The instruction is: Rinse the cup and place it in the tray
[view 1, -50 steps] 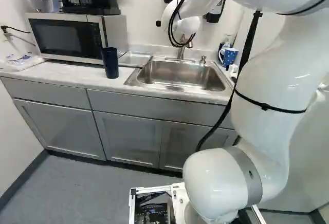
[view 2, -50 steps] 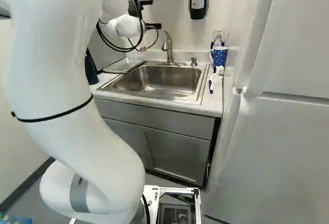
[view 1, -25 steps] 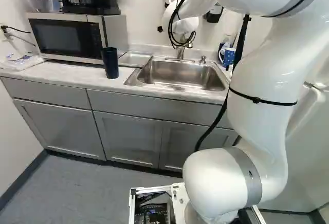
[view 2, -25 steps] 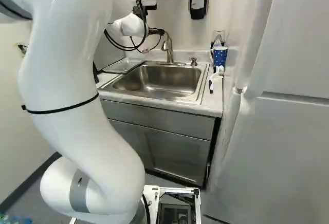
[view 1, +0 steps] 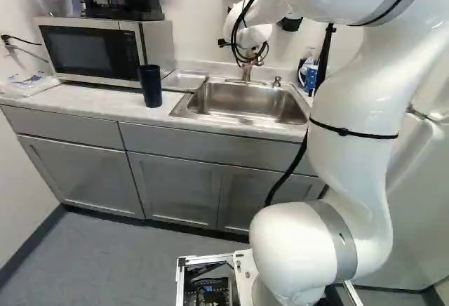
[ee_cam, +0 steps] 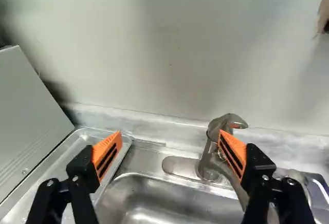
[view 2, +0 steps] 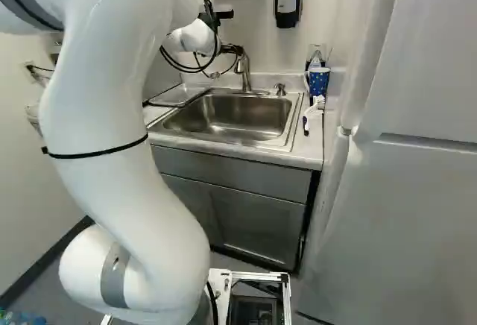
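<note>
So the left base cam sits behind the big white arm, off to its left, looking ahead and a bit down at the pale countertop table (view 1: 91, 100). Right base cam does the same from the other side. Both catch the rectangular stainless-steel sink (view 2: 223, 120). Wrist cam's way closer, looking along the fingers (ee_cam: 168, 154) at the silver metal faucet (ee_cam: 209, 154) and wall.

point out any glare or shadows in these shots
Wrist view: soft shadows on the wall, darker beside the microwave, and a bright glint in the sink; left base view: faint highlights on the white arm; right base view: shiny reflections in the sink's basin.
</note>
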Tool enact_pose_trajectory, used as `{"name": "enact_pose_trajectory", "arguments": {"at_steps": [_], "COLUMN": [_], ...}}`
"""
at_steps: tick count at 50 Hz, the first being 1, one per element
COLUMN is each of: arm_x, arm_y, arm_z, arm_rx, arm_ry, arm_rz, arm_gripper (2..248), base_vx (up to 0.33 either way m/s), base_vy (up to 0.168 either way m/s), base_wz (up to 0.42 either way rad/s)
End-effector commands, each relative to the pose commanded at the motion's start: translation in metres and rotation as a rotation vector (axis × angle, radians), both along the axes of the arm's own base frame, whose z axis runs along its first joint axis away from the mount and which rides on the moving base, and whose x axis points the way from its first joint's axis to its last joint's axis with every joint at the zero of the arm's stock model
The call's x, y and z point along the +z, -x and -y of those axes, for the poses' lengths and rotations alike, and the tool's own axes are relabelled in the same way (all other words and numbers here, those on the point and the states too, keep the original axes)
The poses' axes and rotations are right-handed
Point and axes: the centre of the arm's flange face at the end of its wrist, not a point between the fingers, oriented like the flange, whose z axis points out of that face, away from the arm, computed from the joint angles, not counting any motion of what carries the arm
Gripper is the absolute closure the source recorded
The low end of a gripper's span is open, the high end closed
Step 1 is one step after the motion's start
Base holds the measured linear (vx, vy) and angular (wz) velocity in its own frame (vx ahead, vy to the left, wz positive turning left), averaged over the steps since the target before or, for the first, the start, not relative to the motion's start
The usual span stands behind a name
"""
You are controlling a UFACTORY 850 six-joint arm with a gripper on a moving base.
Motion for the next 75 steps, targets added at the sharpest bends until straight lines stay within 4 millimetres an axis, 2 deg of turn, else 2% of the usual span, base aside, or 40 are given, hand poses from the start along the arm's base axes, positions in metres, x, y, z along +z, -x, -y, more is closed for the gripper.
{"name": "enact_pose_trajectory", "arguments": {"at_steps": [40, 75], "arm_x": [0.011, 0.013], "arm_y": [-0.008, -0.008], "arm_z": [0.003, 0.006], "arm_rx": [-0.008, -0.013], "arm_ry": [0.002, 0.003], "arm_rz": [0.129, 0.159], "arm_gripper": [3, 3], "base_vx": [0.000, 0.000], "base_vy": [0.000, 0.000], "base_wz": [0.000, 0.000]}}
